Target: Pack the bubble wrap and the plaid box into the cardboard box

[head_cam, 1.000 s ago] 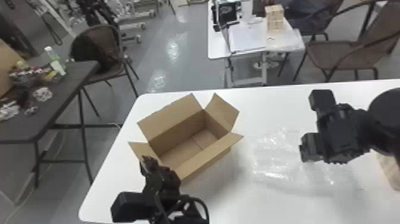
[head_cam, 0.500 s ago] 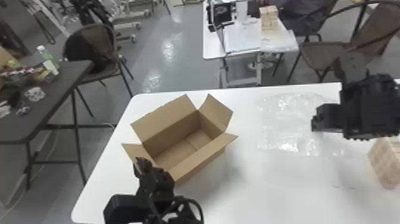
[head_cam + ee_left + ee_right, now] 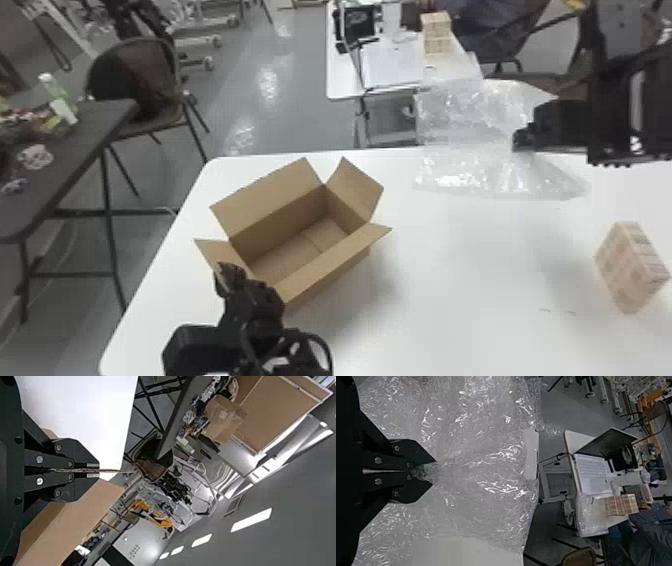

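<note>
Bubble wrap point(image 3: 465, 120), clear and crinkled, hangs from the right fingers point(image 3: 523, 139).

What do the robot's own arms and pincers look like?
The left arm is black, with a boxy block and looping cable; the right arm is black and dark grey. The left pincer and right pincer are black, with angular fingers and silvery screws.
</note>
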